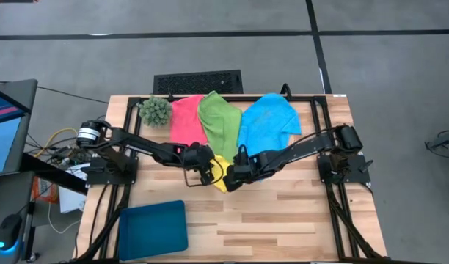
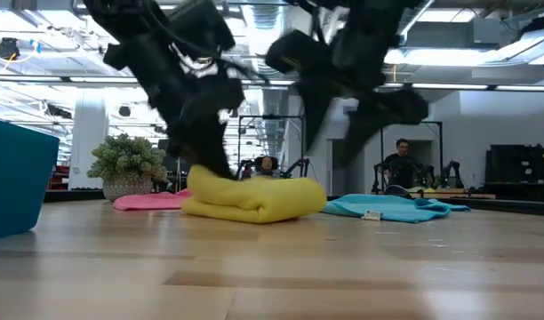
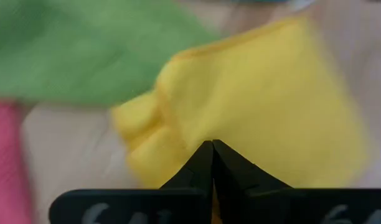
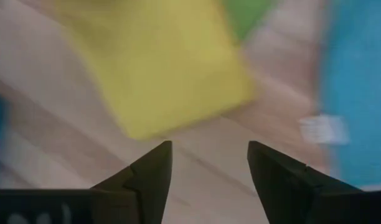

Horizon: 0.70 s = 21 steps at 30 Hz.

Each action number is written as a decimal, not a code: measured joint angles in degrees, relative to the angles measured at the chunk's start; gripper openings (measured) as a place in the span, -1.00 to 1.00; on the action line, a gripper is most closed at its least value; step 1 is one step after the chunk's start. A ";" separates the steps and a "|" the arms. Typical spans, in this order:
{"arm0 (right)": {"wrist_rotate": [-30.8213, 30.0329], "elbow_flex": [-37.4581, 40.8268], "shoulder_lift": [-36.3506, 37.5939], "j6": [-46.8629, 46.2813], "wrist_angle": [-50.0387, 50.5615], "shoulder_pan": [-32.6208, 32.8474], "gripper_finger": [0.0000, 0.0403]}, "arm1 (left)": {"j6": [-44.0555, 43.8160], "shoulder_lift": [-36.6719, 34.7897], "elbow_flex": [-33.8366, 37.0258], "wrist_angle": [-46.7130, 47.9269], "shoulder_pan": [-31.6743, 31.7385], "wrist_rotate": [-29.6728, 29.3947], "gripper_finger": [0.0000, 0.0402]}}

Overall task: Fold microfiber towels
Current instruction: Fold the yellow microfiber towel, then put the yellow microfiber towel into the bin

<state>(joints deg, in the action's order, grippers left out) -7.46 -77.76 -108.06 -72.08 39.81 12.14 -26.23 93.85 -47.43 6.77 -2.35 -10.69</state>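
A yellow towel (image 1: 221,178) lies folded into a small thick pad on the table's middle; it also shows in the low view (image 2: 254,197). My left gripper (image 3: 212,144) is shut at the pad's left end (image 2: 205,173). My right gripper (image 4: 209,148) is open and empty, raised just right of the pad (image 1: 237,173), with the pad's corner (image 4: 153,68) ahead of its fingers. The pink towel (image 1: 185,121), the green towel (image 1: 219,119) and the blue towel (image 1: 267,123) lie spread flat at the far side, the green overlapping the pink. My left gripper's shut fingertips come down slanting from the table's left onto the top of the yellow pad at its left end (image 3: 178,124). I cannot tell whether a layer is caught between them. The pad lies flat on the table.
A spiky green ball plant (image 1: 155,110) stands at the far left by the pink towel. A rigid teal tray (image 1: 152,226) sits at the near left. Bare wood (image 1: 283,220) stretches across the near right. People sit in the room beyond the table (image 2: 401,164).
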 joint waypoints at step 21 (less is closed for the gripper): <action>-0.16 -0.02 -2.08 -0.05 -1.56 1.82 0.09 | -8.99 -10.66 -6.24 17.94 2.47 -0.02 -0.89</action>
<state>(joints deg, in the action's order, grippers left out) -7.63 -77.78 -110.15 -72.14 38.25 13.97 -35.22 83.19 -53.67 24.71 0.12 -10.71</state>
